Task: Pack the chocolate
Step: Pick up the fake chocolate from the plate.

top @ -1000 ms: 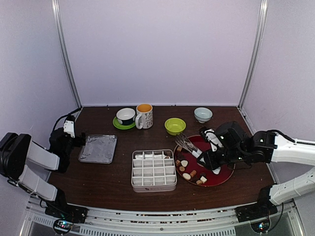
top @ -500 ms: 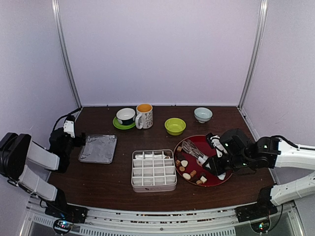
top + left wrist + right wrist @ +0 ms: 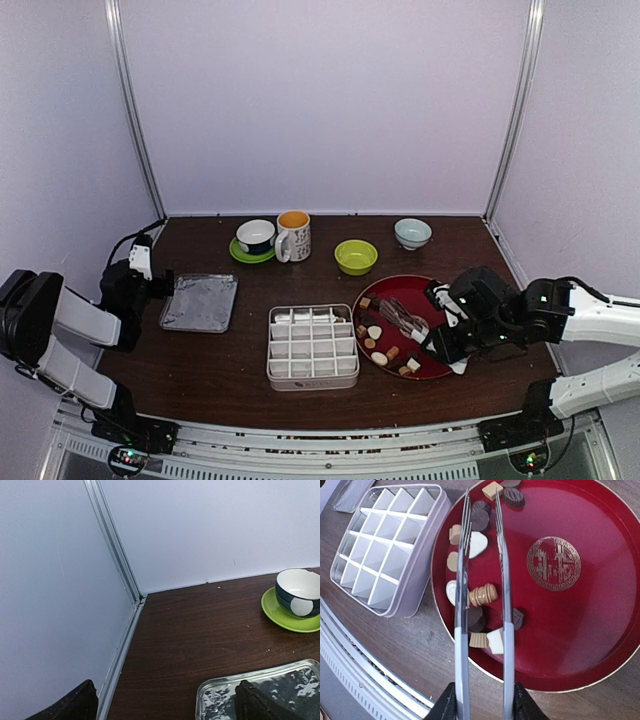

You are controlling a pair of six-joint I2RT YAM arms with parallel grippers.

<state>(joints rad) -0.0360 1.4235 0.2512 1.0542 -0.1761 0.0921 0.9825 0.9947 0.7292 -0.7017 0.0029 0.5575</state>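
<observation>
Chocolate [image 3: 483,595] all sits on the red plate [image 3: 600,605], box [image 3: 417,590] empty, right gripper [image 3: 483,705] pinching the tongs [image 3: 506,630], left gripper [image 3: 165,705] wide open, empty-handed.

Some fourteen chocolates [image 3: 484,595] (a few overlapping), one plate [image 3: 600,605], one divided box [image 3: 313,380], one mug [image 3: 294,237], one foil tray [image 3: 200,302].
</observation>
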